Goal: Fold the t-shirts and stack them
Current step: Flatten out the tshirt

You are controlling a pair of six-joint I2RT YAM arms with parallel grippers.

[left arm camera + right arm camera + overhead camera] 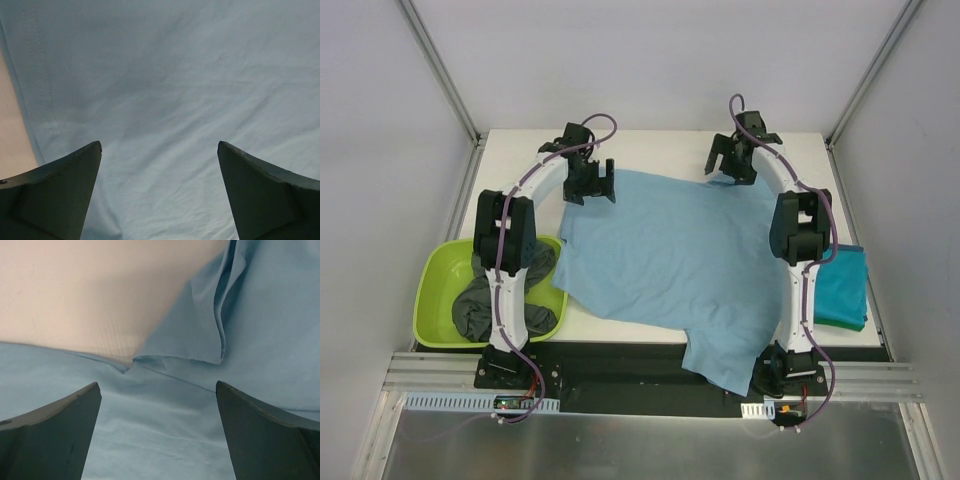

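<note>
Top view high above the table [660, 150], facing down, both wrist views close over the blue t-shirt [670, 250]

Pale cream bench [650, 150] in middle. Plain grey-white back wall [650, 60] behind it. Side walls at left [380, 150] and right [920, 200]. Thin metal posts [438, 68] lean up at far corners. Black strip [610, 372] along near bench edge. Silver rails [430, 372] beside it. Shiny grey metal sheet [640, 445] at bottom. Light soft, even.

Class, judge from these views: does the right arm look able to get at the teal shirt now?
Probably yes. The teal shirt lies uncovered beside that arm's elbow; the right gripper is open and empty, though it would have to fold back.
</note>
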